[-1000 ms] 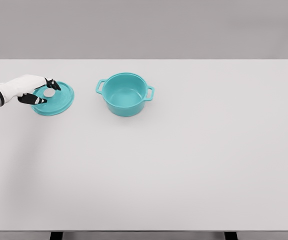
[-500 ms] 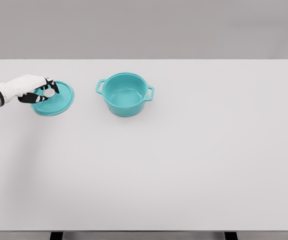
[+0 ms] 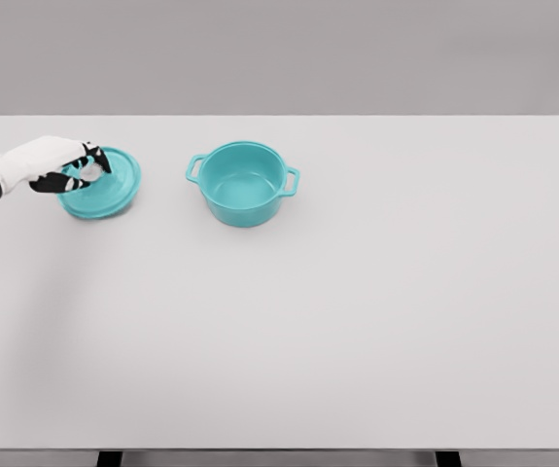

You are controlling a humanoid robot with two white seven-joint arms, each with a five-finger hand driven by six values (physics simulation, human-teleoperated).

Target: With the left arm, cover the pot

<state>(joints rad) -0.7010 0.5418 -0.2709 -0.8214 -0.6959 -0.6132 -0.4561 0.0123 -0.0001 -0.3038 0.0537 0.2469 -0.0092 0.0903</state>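
Left of the open pot [image 3: 244, 183], the left hand [image 3: 51, 165] has its fingers closed around the pale centre knob of the teal lid [image 3: 104, 185], a rigid, probably light piece best carried by that knob.

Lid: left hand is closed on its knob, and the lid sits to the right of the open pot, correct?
Not quite. The head view shows the lid to the left of the open pot, not the right. The left hand is indeed closed on its knob.
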